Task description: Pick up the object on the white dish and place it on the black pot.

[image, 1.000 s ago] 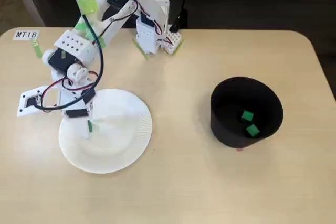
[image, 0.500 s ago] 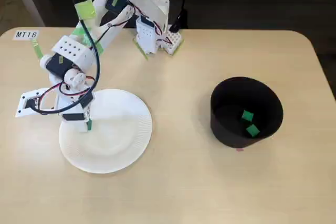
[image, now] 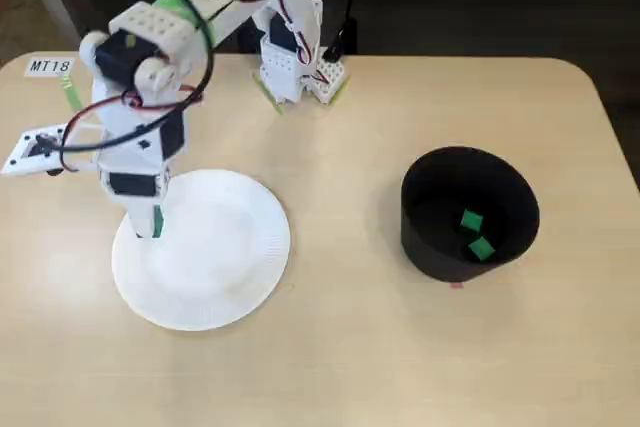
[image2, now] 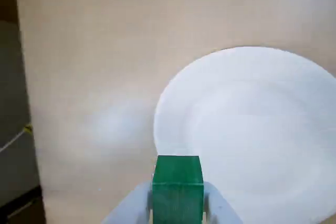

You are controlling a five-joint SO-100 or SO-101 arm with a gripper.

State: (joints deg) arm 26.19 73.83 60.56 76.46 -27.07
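In the wrist view my gripper (image2: 177, 203) is shut on a green block (image2: 177, 182), held between the two white fingers above the left edge of the white dish (image2: 252, 129). In the fixed view the gripper (image: 150, 222) hangs over the left rim of the white dish (image: 215, 257), with a sliver of the green block (image: 158, 221) showing at its tip. The dish surface looks bare. The black pot (image: 468, 209) stands at the right of the table, far from the gripper, with two green blocks (image: 476, 234) inside it.
The arm's base (image: 290, 67) stands at the back middle of the table. A white label reading MT18 (image: 50, 66) lies at the left edge. Bare tabletop lies between dish and pot.
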